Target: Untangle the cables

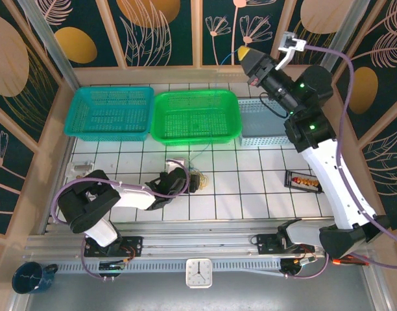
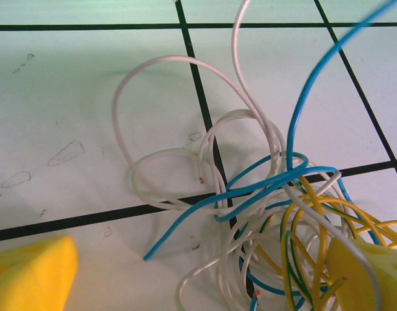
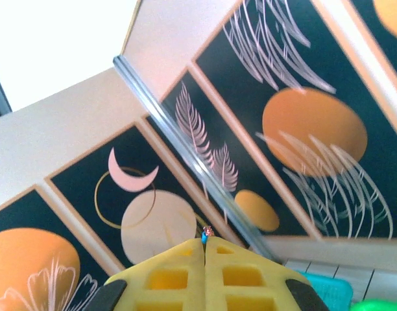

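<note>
My left gripper point(image 2: 202, 259) stands wide open over the tangled cables point(image 2: 276, 194) on the tiled table point(image 1: 250, 194). Behind them are 3 baskets, a teal basket point(image 1: 111, 111), a green basket point(image 1: 195, 115) and a grey basket. My raised right gripper point(image 1: 244, 53) is closed; its wrist camera shows the blue cable point(image 3: 204, 237) tip pinched between the fingers.
</note>
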`<state>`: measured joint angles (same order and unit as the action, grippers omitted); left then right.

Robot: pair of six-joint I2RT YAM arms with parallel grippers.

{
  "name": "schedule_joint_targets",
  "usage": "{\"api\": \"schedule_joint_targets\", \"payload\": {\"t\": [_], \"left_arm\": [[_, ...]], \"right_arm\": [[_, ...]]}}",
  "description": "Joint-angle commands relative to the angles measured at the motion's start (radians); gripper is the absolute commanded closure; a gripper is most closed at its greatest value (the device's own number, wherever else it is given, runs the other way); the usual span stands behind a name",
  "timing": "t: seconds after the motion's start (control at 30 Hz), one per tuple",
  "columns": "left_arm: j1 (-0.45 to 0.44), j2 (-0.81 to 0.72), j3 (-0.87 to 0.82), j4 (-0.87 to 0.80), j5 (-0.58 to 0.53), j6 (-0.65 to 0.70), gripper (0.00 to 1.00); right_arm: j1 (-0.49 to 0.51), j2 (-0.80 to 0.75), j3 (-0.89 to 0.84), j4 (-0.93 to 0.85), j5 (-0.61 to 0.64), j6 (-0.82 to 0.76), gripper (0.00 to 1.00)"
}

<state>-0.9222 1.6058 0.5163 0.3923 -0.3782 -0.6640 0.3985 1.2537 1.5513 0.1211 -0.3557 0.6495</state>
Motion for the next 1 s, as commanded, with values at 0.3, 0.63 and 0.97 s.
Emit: {"api": "schedule_joint_targets", "payload": {"t": [0.3,0.63,0.97], "left_arm": [[0.001,-0.025,-0.024,-0.023,-0.004,-0.021,0.01],[0.001,-0.092,0.019,-0.067,0.025,-0.002,0.01],[0.002,-0.222,0.081,-0.105,0.082,0.018,0.01]], "right_arm": [[-0.074,-0.003,0.121,0.17,0.17,-0.105,1.0],[-0.142,0.039,0.123,0.181,0.246,-0.158,1.0],[-0.232,0.059,0.018,0.248,0.281,-0.13,1.0]]}}
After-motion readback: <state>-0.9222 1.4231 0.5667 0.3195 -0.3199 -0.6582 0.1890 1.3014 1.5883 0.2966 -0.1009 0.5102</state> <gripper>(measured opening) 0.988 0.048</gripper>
